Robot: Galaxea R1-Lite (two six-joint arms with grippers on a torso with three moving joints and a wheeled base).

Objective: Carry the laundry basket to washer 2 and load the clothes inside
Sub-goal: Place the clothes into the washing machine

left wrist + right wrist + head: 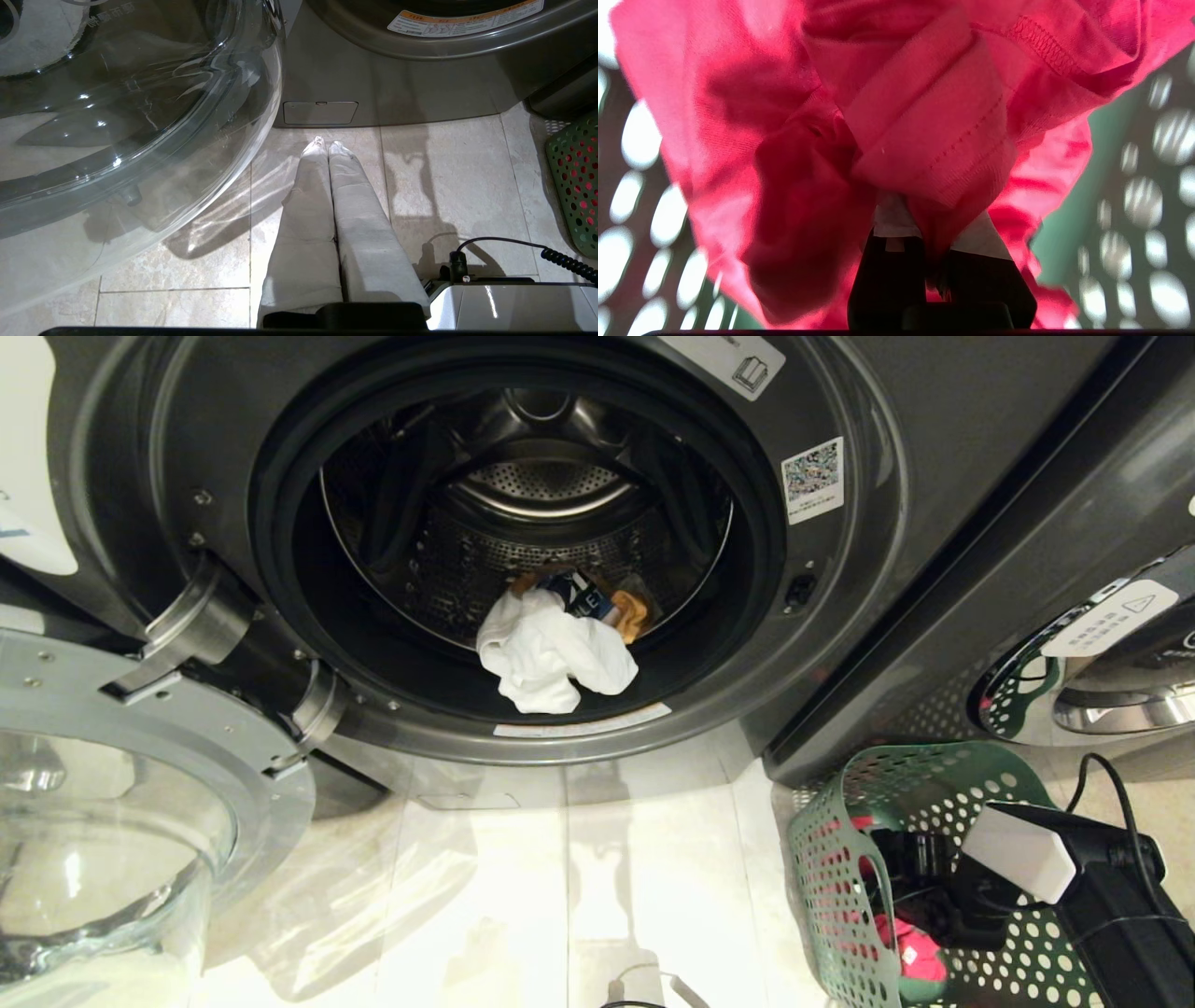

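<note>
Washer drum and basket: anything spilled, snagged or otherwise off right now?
One thing: the white garment droops over the drum lip of the washer onto the door seal instead of lying fully inside. Otherwise normal: the right end effector is pinching the red-pink garment inside the laundry basket.

Head view looks down close into the open washer [523,569]; the left wrist view, low over the floor [444,163], shares its front and the green basket [840,859], which the right wrist camera is inside
</note>
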